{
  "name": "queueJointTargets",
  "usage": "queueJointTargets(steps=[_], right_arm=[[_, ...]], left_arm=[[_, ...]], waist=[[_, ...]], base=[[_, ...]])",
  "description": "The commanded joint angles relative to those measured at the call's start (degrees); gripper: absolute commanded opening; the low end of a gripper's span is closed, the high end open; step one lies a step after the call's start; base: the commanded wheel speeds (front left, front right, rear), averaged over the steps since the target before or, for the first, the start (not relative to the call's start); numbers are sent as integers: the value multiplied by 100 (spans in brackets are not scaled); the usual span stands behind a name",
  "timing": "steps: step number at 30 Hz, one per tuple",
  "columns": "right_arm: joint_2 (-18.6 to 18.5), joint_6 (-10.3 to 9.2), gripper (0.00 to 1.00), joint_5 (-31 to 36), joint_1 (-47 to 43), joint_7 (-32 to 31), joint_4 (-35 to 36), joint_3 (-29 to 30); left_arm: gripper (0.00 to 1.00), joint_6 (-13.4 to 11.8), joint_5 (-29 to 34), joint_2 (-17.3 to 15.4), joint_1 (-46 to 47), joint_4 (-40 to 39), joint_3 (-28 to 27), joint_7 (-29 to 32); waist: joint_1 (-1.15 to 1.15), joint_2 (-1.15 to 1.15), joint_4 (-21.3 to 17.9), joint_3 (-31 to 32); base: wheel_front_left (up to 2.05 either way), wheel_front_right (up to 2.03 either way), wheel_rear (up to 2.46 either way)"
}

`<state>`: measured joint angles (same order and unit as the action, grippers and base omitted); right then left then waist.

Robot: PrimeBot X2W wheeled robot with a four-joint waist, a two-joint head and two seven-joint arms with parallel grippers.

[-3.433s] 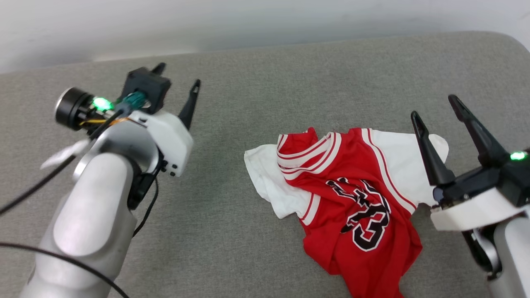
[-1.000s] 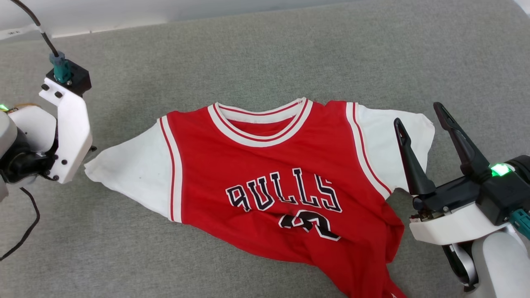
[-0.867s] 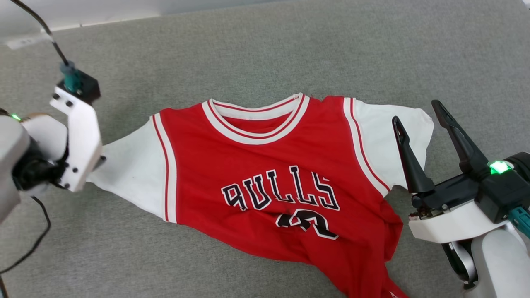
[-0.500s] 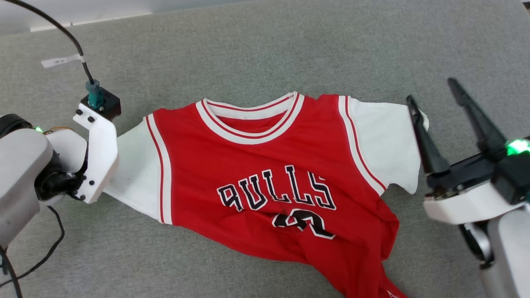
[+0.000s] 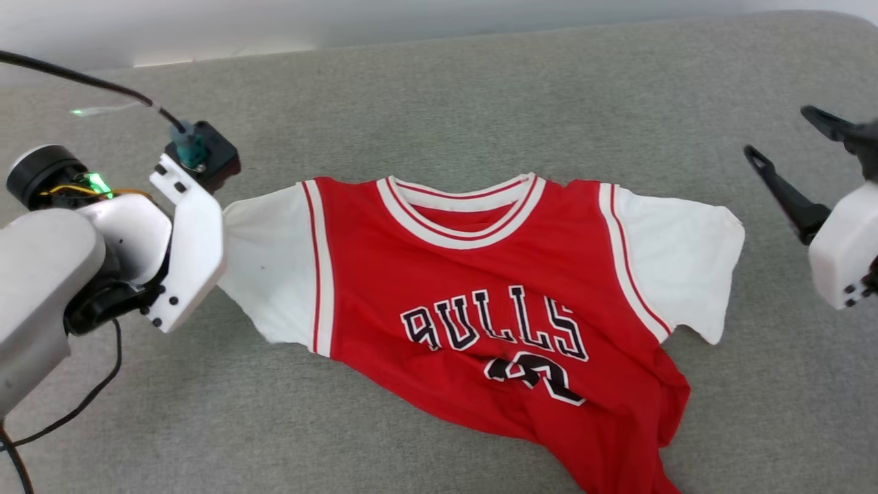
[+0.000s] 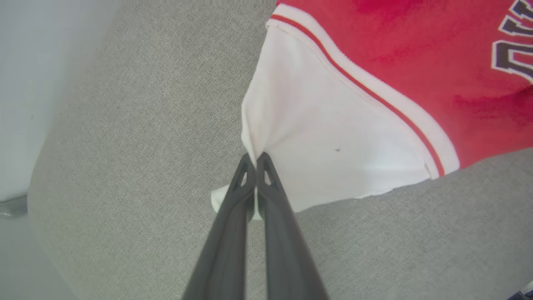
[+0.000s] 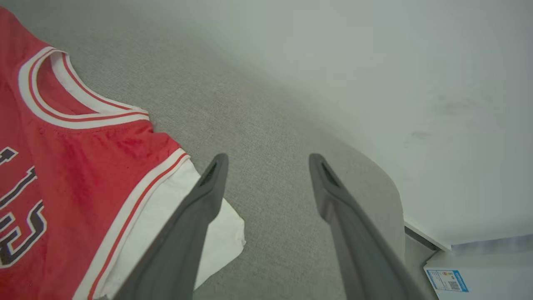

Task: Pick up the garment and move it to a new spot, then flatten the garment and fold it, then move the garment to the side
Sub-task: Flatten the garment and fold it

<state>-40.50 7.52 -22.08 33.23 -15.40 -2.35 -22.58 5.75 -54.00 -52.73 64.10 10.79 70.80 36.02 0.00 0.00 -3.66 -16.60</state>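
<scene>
The garment [image 5: 480, 288], a red jersey with white sleeves and black lettering, lies chest up and mostly spread on the grey cushion [image 5: 439, 103]; its lower hem is rumpled at the bottom right. In the left wrist view my left gripper [image 6: 255, 161] is shut on the outer edge of a white sleeve [image 6: 329, 137]. In the head view the left wrist housing [image 5: 188, 254] hides those fingers at the sleeve's end. My right gripper [image 5: 778, 134] stands open above the cushion, beyond the other sleeve [image 5: 679, 254]. Nothing is between the right gripper's [image 7: 268, 160] fingers.
A pale wall [image 5: 343, 20] runs behind the cushion. The cushion's rounded corner [image 7: 387, 187] drops off to the right, with a white labelled box [image 7: 447, 279] below it. A black cable [image 5: 82, 405] hangs by my left arm.
My left gripper has closed on the sleeve's edge. The right gripper has sunk a little and drawn away from the other sleeve. The head camera has shifted.
</scene>
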Motion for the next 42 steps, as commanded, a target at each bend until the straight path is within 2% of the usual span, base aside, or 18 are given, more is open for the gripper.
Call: queueJointTargets(steps=[1,3,6,10,13,18,22,25,26,33,37,42], right_arm=[[-752,-6,100,-1048,665,-1655,-90,-761],[-994,-5,100,-1430,973,-2291,-176,-1110],[-1150,-5,100,-1976,1371,-3080,-444,-1474],[-1031,-5,100,-2538,1780,-3729,-872,-1725],[-887,-5,100,-2744,1982,-3883,-1226,-1791],[-610,-5,100,-2832,1950,-3800,-1831,-1972],[-259,-5,100,-2985,1625,-3542,-2293,-2199],[-102,-3,100,-3045,1465,-3334,-2377,-2494],[-97,-1,0,-3003,1490,-3172,-2315,-2569],[-363,4,0,-3012,1935,-2360,-2162,-2731],[-602,-5,0,-2986,2223,-1796,-2020,-2743],[-727,-5,0,-3021,2429,-1102,-1813,-2711]], left_arm=[[0,-106,141,17,101,-366,-9,-75],[0,-141,214,36,146,-486,-6,-90],[0,-175,277,95,225,-617,-33,-124],[0,-185,361,168,343,-715,-59,-145],[0,-193,412,201,450,-777,-108,-195],[0,-161,479,224,555,-782,-124,-205],[0,-142,484,244,547,-705,-112,-250],[0,-114,393,270,485,-621,-101,-256],[0,-104,386,270,460,-591,-97,-268],[0,-80,415,302,380,-347,-119,-528],[0,-47,386,310,335,-288,-233,-952],[0,-98,535,260,470,-251,-388,-1417]], waist=[[0,0,186,-122],[0,0,260,-207],[0,0,365,-361],[0,0,492,-584],[0,0,567,-764],[0,0,660,-1009],[0,0,662,-1110],[0,0,652,-1122],[0,0,638,-1104],[0,0,539,-742],[0,0,480,-375],[0,0,437,11]], base=[[0,0,0],[0,0,0],[0,0,0],[0,0,0],[0,0,0],[0,0,0],[0,0,0],[0,0,0],[0,0,0],[0,0,0],[0,0,0],[0,0,0]])
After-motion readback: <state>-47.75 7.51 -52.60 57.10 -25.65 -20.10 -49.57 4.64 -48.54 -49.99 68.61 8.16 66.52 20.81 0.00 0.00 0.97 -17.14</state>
